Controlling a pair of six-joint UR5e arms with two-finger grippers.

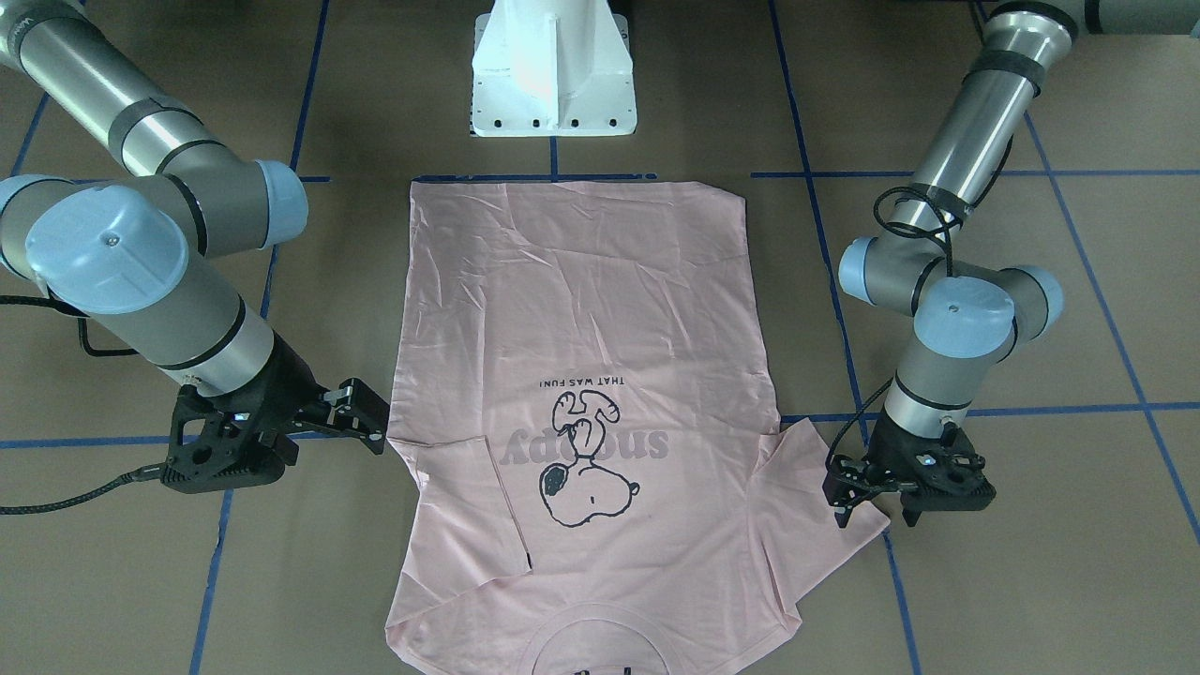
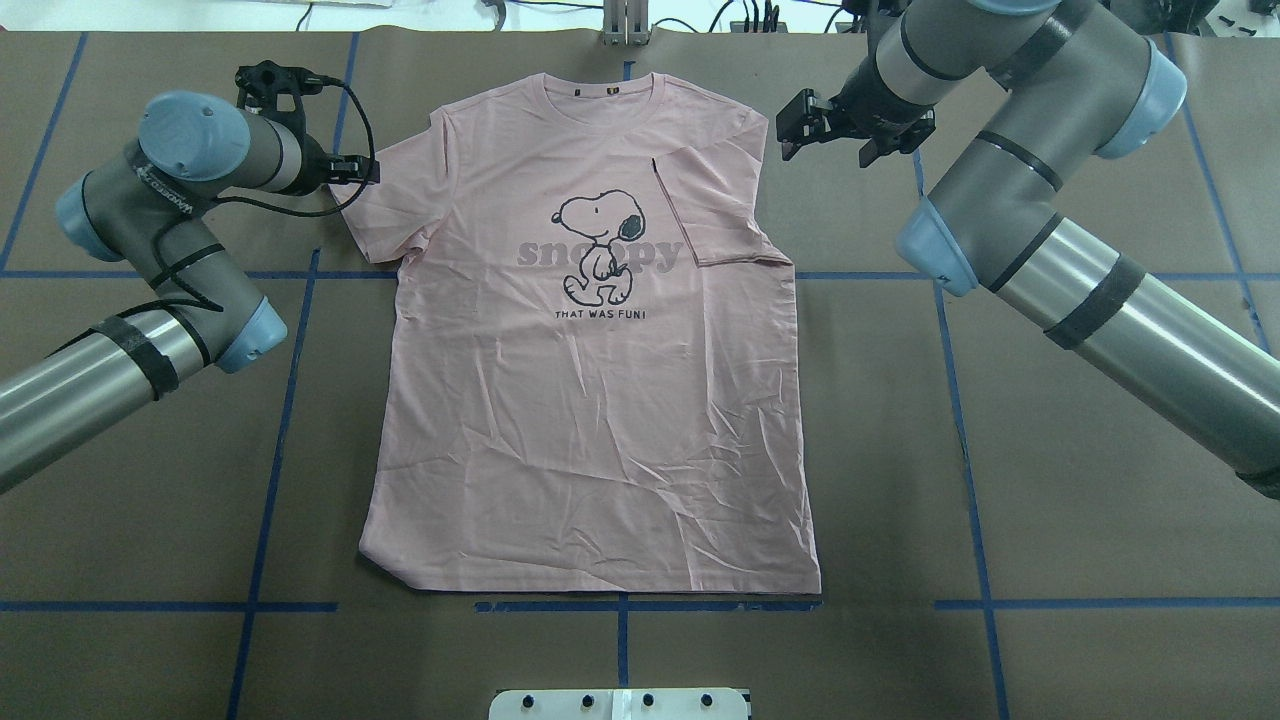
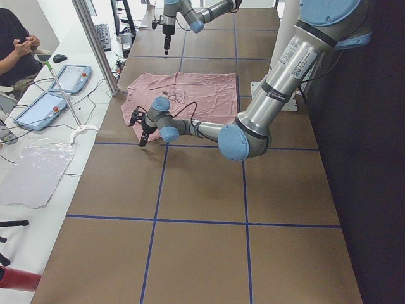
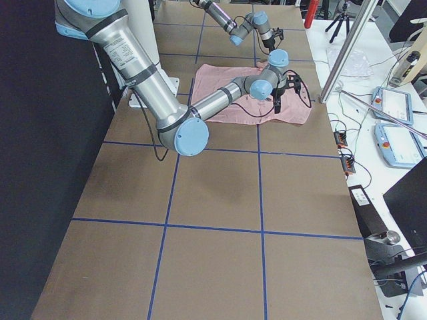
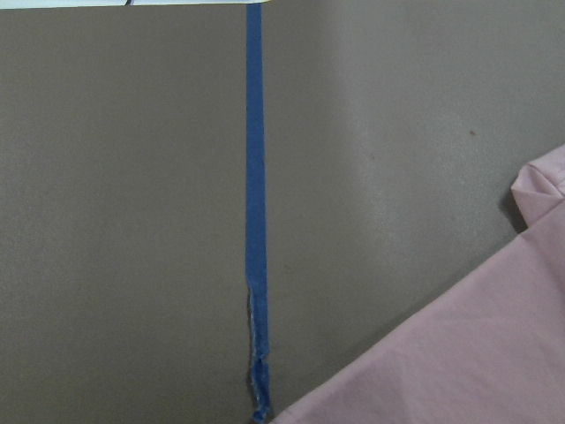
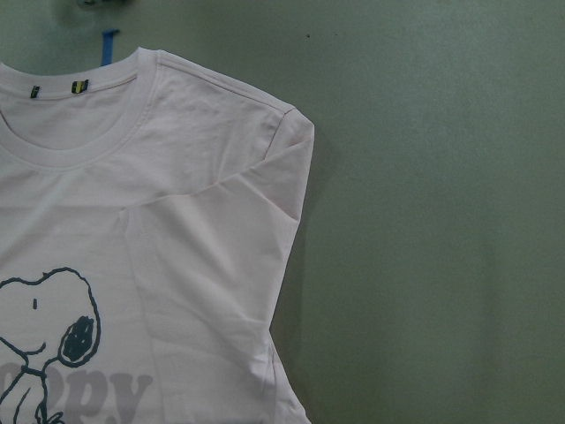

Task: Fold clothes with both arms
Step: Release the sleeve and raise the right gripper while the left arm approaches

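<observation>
The pale pink T-shirt [image 2: 590, 420] lies flat and print-up on the brown table, collar toward the far edge in the overhead view. One sleeve [image 2: 715, 210] is folded in over the chest; small black tags show inside the collar. The other sleeve [image 2: 380, 220] is spread out. My left gripper [image 1: 877, 514] points down at the tip of the spread sleeve [image 1: 816, 487], its fingers apart and holding nothing. My right gripper [image 2: 835, 140] hangs open just off the shoulder beside the folded sleeve, holding nothing. The right wrist view shows that shoulder [image 6: 265, 177] with no fingers in sight.
The white pedestal base [image 1: 553, 84] stands at the shirt's hem end. Blue tape lines [image 5: 255, 221] cross the table. A side bench with teach pendants [image 3: 69, 79] and a seated person [image 3: 16, 44] runs along the collar side.
</observation>
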